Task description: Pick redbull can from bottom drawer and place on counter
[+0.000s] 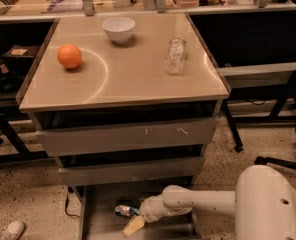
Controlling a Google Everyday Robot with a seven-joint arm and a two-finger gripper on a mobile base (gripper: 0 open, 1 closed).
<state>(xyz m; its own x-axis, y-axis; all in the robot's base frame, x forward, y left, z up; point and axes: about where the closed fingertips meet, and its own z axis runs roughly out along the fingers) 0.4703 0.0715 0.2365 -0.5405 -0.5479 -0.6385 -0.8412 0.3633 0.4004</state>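
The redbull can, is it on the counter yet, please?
No, the redbull can lies in the bottom drawer, by the end effector.

On one counter (138,86): one orange ball (69,56), one white bowl (118,29), one glass jar (175,55). Below, three grey drawers (128,136); one redbull can (123,210), one gripper (132,222) at lower centre.

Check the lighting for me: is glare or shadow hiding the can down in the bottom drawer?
Camera view: the bottom drawer lies in dim shade under the upper drawers, but the redbull can catches a small glint and stands out; the gripper is inside the drawer, right beside the can. Camera view: the counter is brightly lit, with a curved glare arc next to the orange ball.
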